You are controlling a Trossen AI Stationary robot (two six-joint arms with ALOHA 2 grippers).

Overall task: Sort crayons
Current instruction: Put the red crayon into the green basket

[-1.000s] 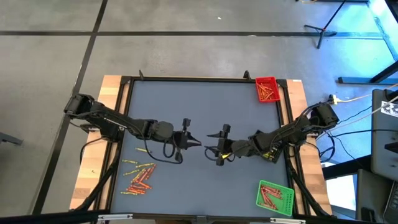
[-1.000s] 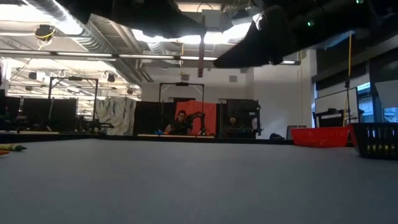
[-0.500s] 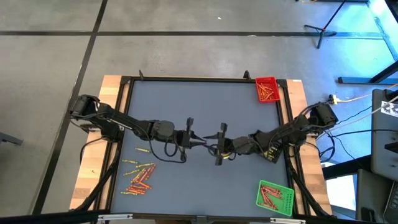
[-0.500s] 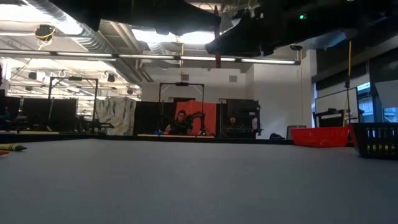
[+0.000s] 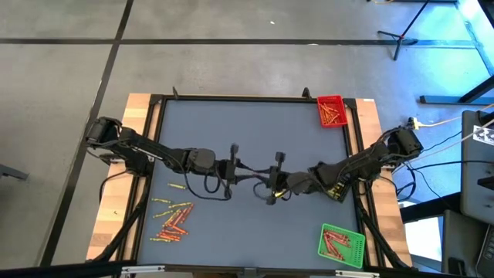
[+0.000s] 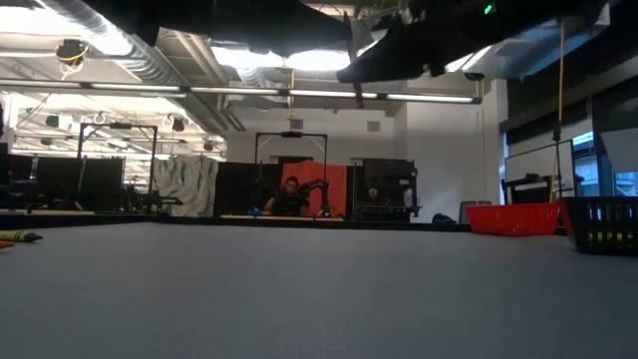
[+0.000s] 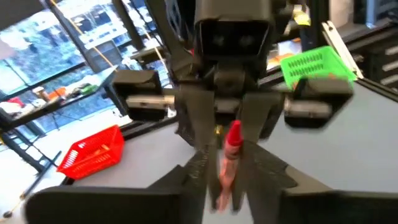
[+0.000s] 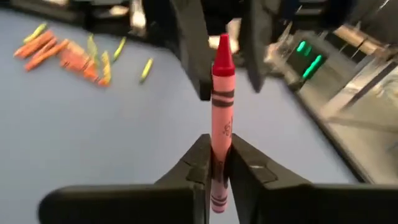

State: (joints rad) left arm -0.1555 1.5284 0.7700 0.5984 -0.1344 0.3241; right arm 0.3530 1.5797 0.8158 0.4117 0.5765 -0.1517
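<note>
Handover mid-counter | my right claw [image 8: 215, 163] clenched on the red crayon [image 8: 221, 106], gripped low so its tip stays free | my left claw [image 5: 248, 171] loosened around that tip, passing it over for sorting

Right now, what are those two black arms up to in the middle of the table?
They are passing one red wax crayon between them above the grey table. The right gripper has its jaws shut on it; the left gripper stands around its other end. More loose crayons lie near the left arm.
</note>
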